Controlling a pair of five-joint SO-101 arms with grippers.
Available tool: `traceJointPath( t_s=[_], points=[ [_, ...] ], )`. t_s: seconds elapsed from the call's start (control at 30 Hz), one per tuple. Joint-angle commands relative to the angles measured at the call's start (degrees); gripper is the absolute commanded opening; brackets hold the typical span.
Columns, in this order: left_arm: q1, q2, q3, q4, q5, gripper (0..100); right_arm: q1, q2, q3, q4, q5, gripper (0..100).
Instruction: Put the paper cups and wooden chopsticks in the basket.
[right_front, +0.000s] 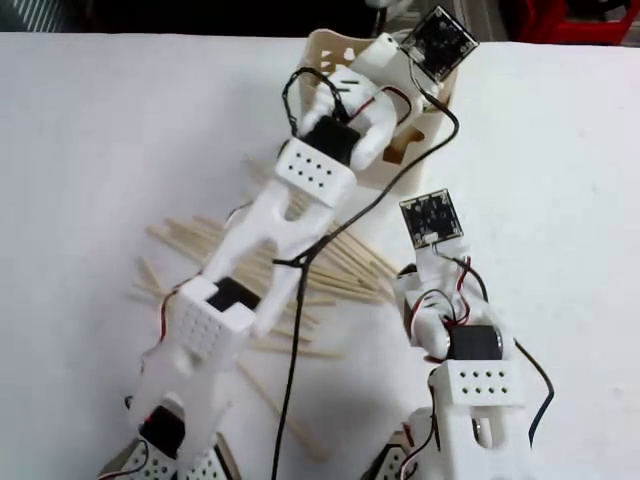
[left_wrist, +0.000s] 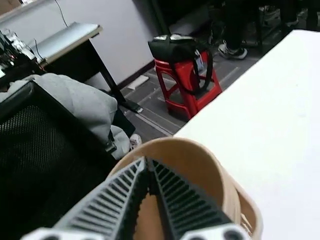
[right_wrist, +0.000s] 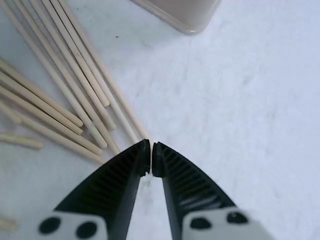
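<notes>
Over at the far edge of the white worktop (right_front: 100, 120), the left hand (left_wrist: 148, 162) is hanging above the rim of the beige plastic basket (right_front: 320, 45), its ribbed pads pressed together with nothing between them. Paper cups are standing inside, though the arm is covering part of the hollow. Closer in, the right hand (right_wrist: 151, 147) is sitting low over the surface, also pressed together and gripping nothing, its tips just beside the ends of the thin pale wooden chopsticks (right_wrist: 75, 100). These are lying fanned out flat between the two arms, outside the basket. The risks are looking plain. The sticks are slim and round, so a pinch from above may be rolling them apart rather than lifting them, and that hand must be spreading before it can take any. A black cable (right_front: 290, 380) is trailing across the pile, and a swing of the long arm could be dragging sticks away. With the basket sitting right at the drop, a nudge might be sending it overboard. Beyond the edge, a red plastic stool (left_wrist: 192, 92) is carrying a black bag (left_wrist: 175, 47) on the grey floor (left_wrist: 150, 107), with a grey desk (left_wrist: 65, 37) and a black mesh chair (left_wrist: 40, 165) draped in a grey garment (left_wrist: 80, 107).
</notes>
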Motion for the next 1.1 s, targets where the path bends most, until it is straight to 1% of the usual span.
traceJointPath(
  t_s=[0.0,0.1,0.33,0.5,0.8,1.07],
  points=[
    [-0.13,-10.95,-0.79,5.19,0.53,2,0.22,-1.27,-0.35,-0.75,0.09,2.1],
    [-0.57,-16.48,-0.79,10.46,0.35,2,0.22,-1.27,-0.35,-0.75,0.09,2.1],
    [-0.75,-29.05,-0.79,26.11,0.26,3,0.22,-1.01,-0.35,-0.75,0.09,2.1],
    [-2.15,-36.18,-0.79,34.37,0.26,5,0.13,-0.92,-0.35,-0.75,0.09,2.1],
    [-8.04,-48.84,-0.79,52.4,0.26,6,0.13,-0.92,-0.35,-0.75,0.09,2.1],
    [-15.08,-59.38,-0.18,64.18,0.62,6,-1.45,-0.92,0.26,-0.75,0.0,2.1]
  ],
)
